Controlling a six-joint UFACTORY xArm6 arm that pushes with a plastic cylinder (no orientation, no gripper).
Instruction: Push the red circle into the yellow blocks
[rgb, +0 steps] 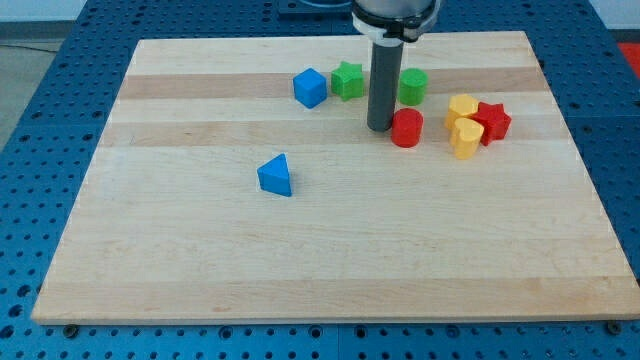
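The red circle (406, 128) is a short red cylinder right of the board's middle, near the view's top. My tip (379, 128) stands right against its left side, touching or nearly so. Two yellow blocks lie to the circle's right, with a gap between: a yellow block (462, 108) above and a yellow heart-like block (466, 138) below it. A red star (492, 122) sits against their right side.
A green block (412, 86) lies just above the red circle, partly behind the rod. A green star (348, 80) and a blue cube (310, 88) lie to the rod's left. A blue triangle (275, 176) lies lower left. The wooden board (320, 270) rests on a blue perforated table.
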